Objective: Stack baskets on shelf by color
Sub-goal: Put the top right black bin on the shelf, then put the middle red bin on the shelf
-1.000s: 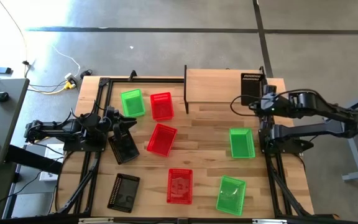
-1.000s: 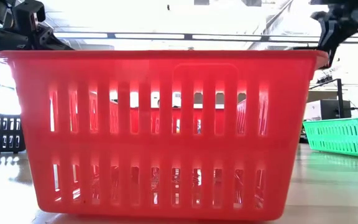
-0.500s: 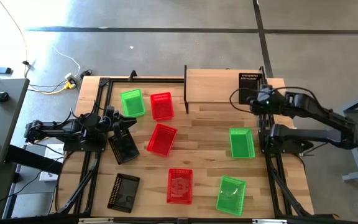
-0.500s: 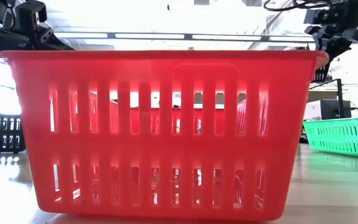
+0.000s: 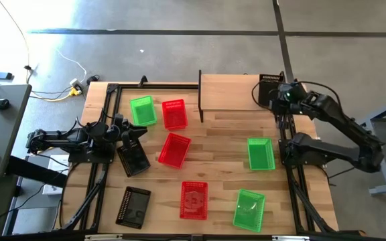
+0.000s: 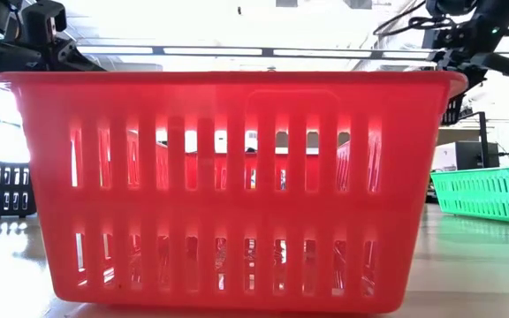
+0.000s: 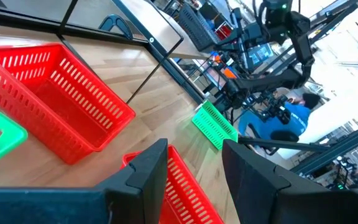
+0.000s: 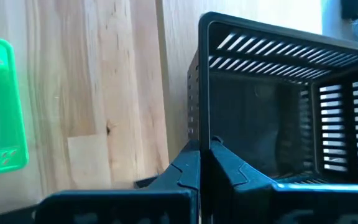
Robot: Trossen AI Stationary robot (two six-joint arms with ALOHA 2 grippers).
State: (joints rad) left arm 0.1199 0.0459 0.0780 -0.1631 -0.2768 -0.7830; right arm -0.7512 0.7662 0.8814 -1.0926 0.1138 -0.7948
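Observation:
My right gripper [image 5: 281, 94] is shut on a black basket [image 5: 269, 88] above the right end of the shelf [image 5: 230, 92], a light board at the table's far side. My left gripper [image 7: 194, 165] is open at the table's left [image 5: 134, 134], just above a second black basket [image 5: 133, 159]; a red basket [image 7: 188, 186] shows between its fingers. A third black basket [image 5: 133, 206] lies near the front left. Three red baskets [image 5: 174, 114] [image 5: 174, 149] [image 5: 194, 199] and three green ones [image 5: 143, 110] [image 5: 261, 153] [image 5: 249, 209] stand on their bottoms on the table. My right gripper pinches the black basket's wall at its rim, close to a corner [image 8: 197, 140], with one finger inside the basket and one outside. The basket's open side faces the wrist camera. I cannot tell whether its bottom touches the shelf board.
A large red basket [image 6: 228, 185] fills the low view and hides the shelf there. Black frame rails [image 5: 102, 167] run along the table's left and right sides. Bare wood [image 5: 226, 134] lies between the shelf and the green baskets. People and equipment show in the room beyond.
My right gripper has carried the black basket toward the table's far edge, from the shelf's near right corner to over its right end, staying shut on it. The right arm's elbow has swung toward the front. The left arm and the other baskets have kept still.

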